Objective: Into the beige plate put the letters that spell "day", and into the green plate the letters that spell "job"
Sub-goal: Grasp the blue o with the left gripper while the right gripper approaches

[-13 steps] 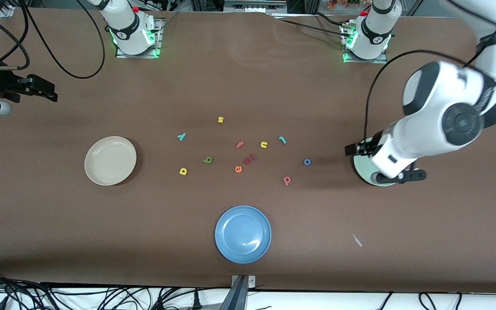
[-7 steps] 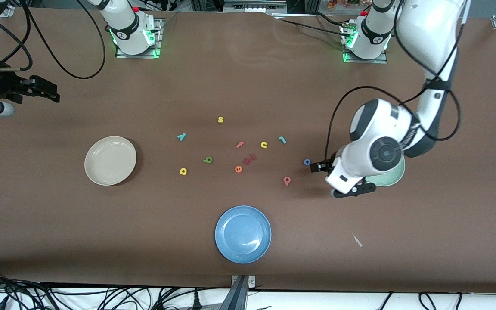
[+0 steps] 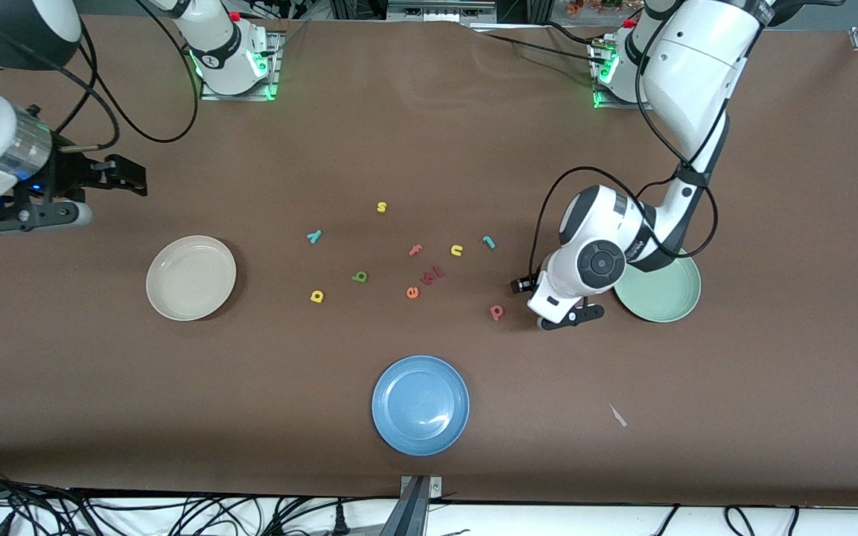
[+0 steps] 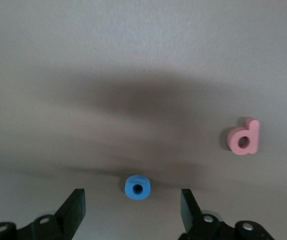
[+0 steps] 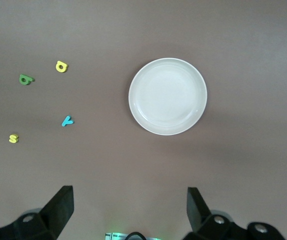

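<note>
Brown tabletop, scattered with tiny foam letters and three plates. Left tool (image 3: pixel 522 284) lowered close to the tabletop just beside the green plate (image 3: pixel 660 298), fingers spread wide and gripping nothing, blue "o" (image 4: pixel 137 186) lying on the surface between the two fingertips and touching neither (hidden under the wrist in the front view). Pink-red loop-and-stem letter (image 3: pixel 497 312) flat on the tabletop near that tool, slightly nearer to the front camera. Teal hooked "j" (image 3: pixel 488 241) farther from the camera, beside the yellow "u" (image 3: pixel 456 250). Green plate with no letters in it, partly covered by the left arm.

Right tool (image 3: pixel 125 177) held up over bare tabletop toward the right arm's end, fingers fully apart and holding nothing, beige plate (image 3: pixel 191 278) nearby and likewise without letters. Between the two plates, the three "day" letters, all flat on the tabletop: teal Y shape (image 3: pixel 313 237) farthest from the camera, green looped letter (image 3: pixel 359 277) nearer, yellow looped letter (image 3: pixel 316 296) nearest, close beside the green one.

Among the rest in the middle cluster: yellow "s" (image 3: pixel 381 207) farthest from the camera, pink "f" (image 3: pixel 415 250), orange "e" (image 3: pixel 412 292) and a small pink piece (image 3: pixel 435 273) just beside it (shape too small to read). Blue plate (image 3: pixel 420 404) nearest the camera, well apart from the letters.
</note>
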